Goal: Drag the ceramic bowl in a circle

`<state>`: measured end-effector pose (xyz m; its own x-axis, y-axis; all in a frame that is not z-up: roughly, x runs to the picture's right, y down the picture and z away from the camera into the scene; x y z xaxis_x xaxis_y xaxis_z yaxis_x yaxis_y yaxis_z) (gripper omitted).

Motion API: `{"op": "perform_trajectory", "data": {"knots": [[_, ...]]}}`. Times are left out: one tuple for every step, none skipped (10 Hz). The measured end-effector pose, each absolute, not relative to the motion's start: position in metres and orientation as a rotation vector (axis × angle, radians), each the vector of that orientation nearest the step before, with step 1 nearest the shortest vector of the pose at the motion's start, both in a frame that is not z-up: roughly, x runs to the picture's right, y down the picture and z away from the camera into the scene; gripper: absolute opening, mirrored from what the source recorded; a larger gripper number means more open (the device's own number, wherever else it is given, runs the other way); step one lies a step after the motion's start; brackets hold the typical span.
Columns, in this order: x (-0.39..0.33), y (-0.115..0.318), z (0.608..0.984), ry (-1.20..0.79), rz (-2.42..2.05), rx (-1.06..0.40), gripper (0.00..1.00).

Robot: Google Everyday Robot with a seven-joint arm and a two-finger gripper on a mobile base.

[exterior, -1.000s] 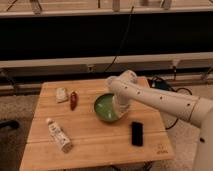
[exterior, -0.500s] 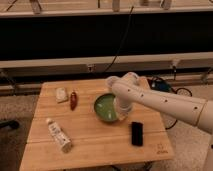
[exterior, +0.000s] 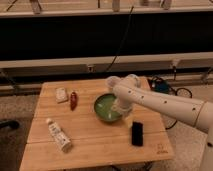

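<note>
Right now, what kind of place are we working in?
Probably a robot lab or test bay, not a home: a lone wooden table on a speckled floor, a cable hanging down the dark wall behind. The gripper sits at the bowl's right edge.

A light wooden table (exterior: 95, 148) fills the lower centre of the frame, standing on a pale speckled floor (exterior: 15, 107). Behind it, a wide dark panel (exterior: 60, 37) spans the upper half, above a pale ledge (exterior: 45, 62). A black cable (exterior: 122, 40) hangs down the panel. Tangled cords (exterior: 167, 86) lie on the floor at right. The gripper (exterior: 120, 106) sits over the table's middle.
</note>
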<state>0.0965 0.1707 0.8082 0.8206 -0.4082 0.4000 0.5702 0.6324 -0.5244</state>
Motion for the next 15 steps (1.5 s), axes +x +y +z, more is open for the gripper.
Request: {"op": "perform_trajectory", "data": {"knots": [[0.099,0.175,0.814,-0.252,-0.561,-0.693,0.8],[0.101,0.18,0.82,-0.252,-0.559,-0.702,0.79],[0.102,0.182,0.826,-0.25,-0.557,-0.706,0.72],[0.103,0.184,0.831,-0.25,-0.557,-0.709,0.6],[0.105,0.186,0.836,-0.248,-0.558,-0.71,0.49],[0.105,0.187,0.838,-0.249,-0.559,-0.711,0.4],[0.105,0.186,0.839,-0.252,-0.56,-0.702,0.32],[0.107,0.186,0.839,-0.255,-0.563,-0.701,0.2],[0.108,0.186,0.838,-0.265,-0.56,-0.697,0.1],[0.108,0.185,0.837,-0.273,-0.559,-0.691,0.04],[0.102,0.18,0.834,-0.275,-0.576,-0.688,0.0],[0.091,0.175,0.83,-0.274,-0.593,-0.687,0.0],[0.08,0.171,0.828,-0.273,-0.603,-0.685,0.0],[0.066,0.166,0.825,-0.275,-0.615,-0.679,0.0],[0.054,0.162,0.822,-0.277,-0.63,-0.674,0.0]]}}
